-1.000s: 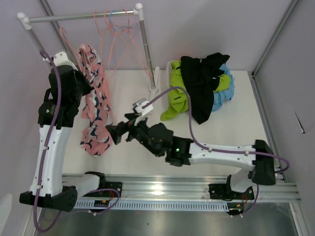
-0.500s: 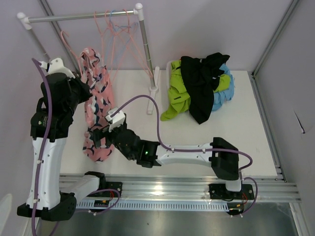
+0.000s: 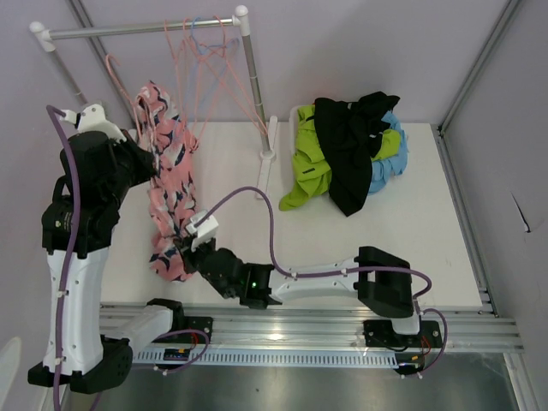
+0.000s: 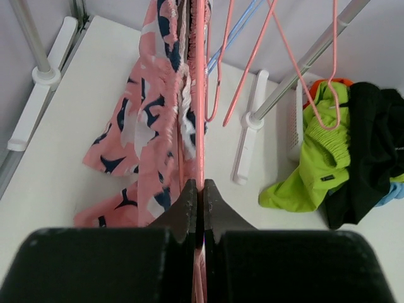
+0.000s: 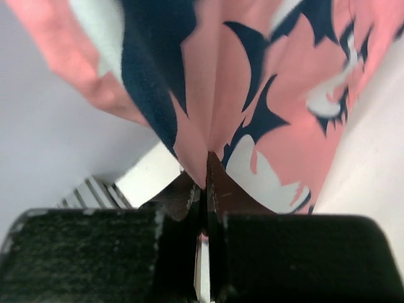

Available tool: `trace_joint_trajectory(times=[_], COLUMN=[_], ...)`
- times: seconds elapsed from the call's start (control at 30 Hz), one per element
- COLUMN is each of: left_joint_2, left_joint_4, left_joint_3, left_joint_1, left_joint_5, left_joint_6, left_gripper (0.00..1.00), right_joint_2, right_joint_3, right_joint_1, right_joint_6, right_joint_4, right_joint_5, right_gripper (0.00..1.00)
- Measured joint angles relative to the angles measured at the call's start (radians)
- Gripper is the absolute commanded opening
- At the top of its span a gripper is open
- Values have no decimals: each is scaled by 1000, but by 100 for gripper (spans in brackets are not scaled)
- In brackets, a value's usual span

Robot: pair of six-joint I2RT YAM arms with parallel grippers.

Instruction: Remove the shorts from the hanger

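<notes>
Pink shorts with dark-blue shapes hang from a pink hanger at the left of the table, their hem well above the tabletop. My left gripper is shut on the hanger's thin pink bar, just left of the shorts; from the top it sits at the cloth's left edge. My right gripper is low by the hem and shut on a fold of the pink shorts, with cloth pinched between its tips. The other shorts, lime green, black and light blue, lie piled at the back right.
A clothes rack stands at the back left, with a rail and a right post. Several empty pink and blue hangers hang on the rail. A white basket sits under the pile, and the rack's white foot lies mid-table.
The right arm swung left and down to the pink shorts' lower part and its jaws went from open to shut on the cloth. The left arm raised the hanger slightly.
</notes>
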Motion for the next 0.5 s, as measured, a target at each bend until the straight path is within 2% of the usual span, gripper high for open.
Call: trace_joint_trajectory(times=[0.27,0.5], left_joint_2=[63,71], left_joint_4=[-84,-150], left_joint_3=[130,165], left_joint_1=[-2,-4], left_joint_5=[-61,-35], left_joint_6=[42,60], left_gripper=[0,0], right_joint_2=[-89,-89], right_joint_3=[-298,-324], right_joint_1=[159,148], right_joint_6=[77,109], right_joint_4=[-17,-47], right_joint_5=[124,191], right_gripper=[0,0])
